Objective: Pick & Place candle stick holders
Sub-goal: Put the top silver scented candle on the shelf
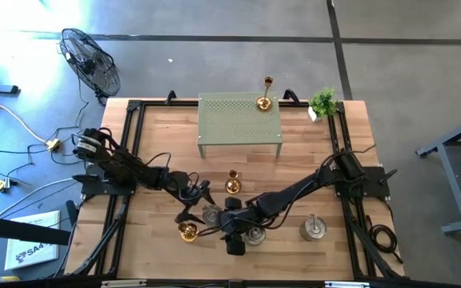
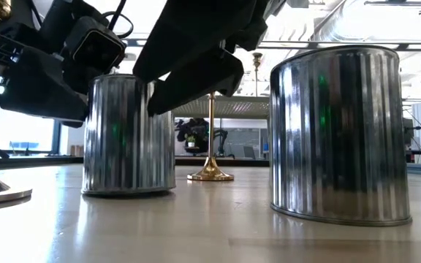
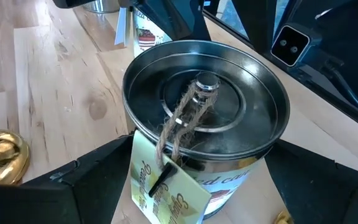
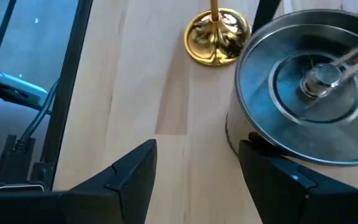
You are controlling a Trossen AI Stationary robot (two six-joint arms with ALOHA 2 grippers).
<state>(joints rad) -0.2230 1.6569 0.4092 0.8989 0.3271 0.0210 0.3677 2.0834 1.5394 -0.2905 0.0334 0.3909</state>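
Three squat silver-grey holders stand on the table near its front: one [image 1: 211,214], one [image 1: 254,234] and one [image 1: 313,230]. One gold holder [image 1: 263,102] stands on the green stand. Two more stand on the table, at the middle [image 1: 233,184] and at the near left [image 1: 187,232]. My left gripper [image 1: 201,210] is open. Its fingers stand on either side of a silver holder [image 3: 207,118], which has twine and a paper tag on its lid knob. My right gripper [image 4: 197,180] is open over bare wood, beside a silver holder [image 4: 309,81] and short of a gold base [image 4: 218,36]. My left gripper has one finger [image 3: 92,180] on each side of the silver holder's upper wall, coming at it slanting from above. The holder stands upright on the table. I cannot tell whether the fingers touch the wall.
The green perforated stand [image 1: 238,132] is at the far middle of the table. A small potted plant [image 1: 323,102] is at the far right corner. Black rails run along the left and right table edges. Both arms crowd the near middle [image 1: 230,216].
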